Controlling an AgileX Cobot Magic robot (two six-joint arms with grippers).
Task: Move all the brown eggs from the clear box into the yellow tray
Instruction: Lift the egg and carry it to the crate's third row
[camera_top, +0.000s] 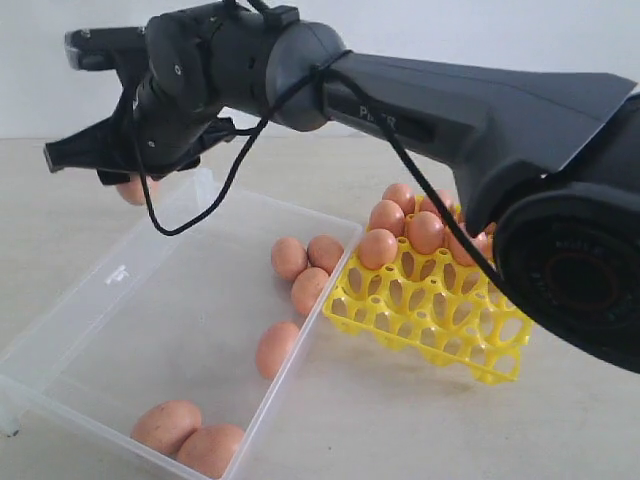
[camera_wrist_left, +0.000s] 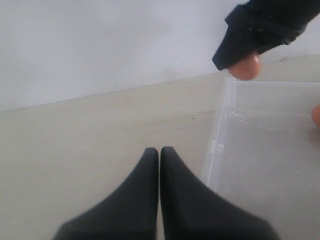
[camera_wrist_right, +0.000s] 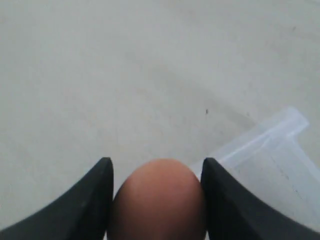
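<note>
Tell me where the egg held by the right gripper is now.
The brown egg is at the exterior view's upper left, clamped in the right gripper, in the air by the clear box's far left corner, away from the yellow tray.

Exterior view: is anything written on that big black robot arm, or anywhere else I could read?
"P": first letter of raised lettering on the arm's long link; the rest is blurred and crossed by a black cable.
Round joint cap: faint lettering, too blurred to read.
Nothing else shows text.
</note>
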